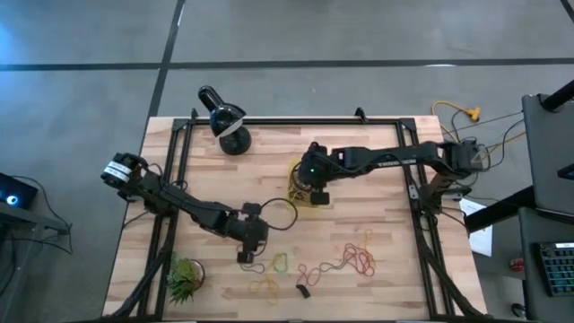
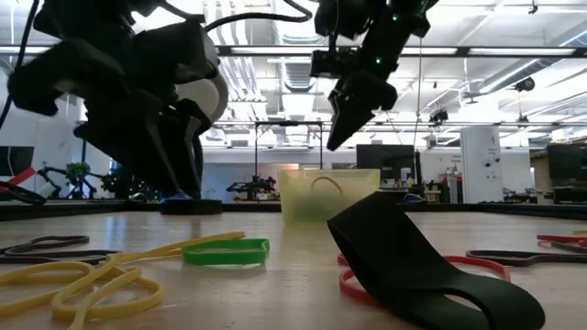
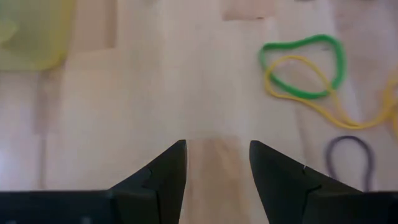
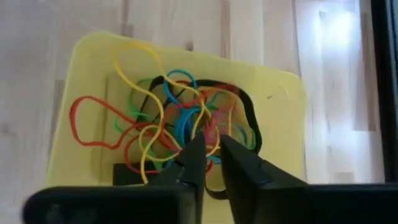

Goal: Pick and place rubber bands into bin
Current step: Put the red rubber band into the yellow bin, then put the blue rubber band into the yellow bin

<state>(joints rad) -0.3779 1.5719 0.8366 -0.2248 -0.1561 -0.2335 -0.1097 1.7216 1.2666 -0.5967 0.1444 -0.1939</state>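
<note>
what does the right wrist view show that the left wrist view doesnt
Only the right wrist view looks down into the bin, showing a tangle of rubber bands already inside, with the right gripper just above them, fingers slightly apart.

Only the left wrist view shows loose bands on the table: a green band, a yellow band across it and a dark band, plus the open left gripper, holding nothing.

Both show the wooden table and the yellow bin.

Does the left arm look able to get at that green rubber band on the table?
Probably yes: the left gripper hangs open over bare wood, and the green rubber band lies just ahead, only yellow bands overlapping it.
</note>
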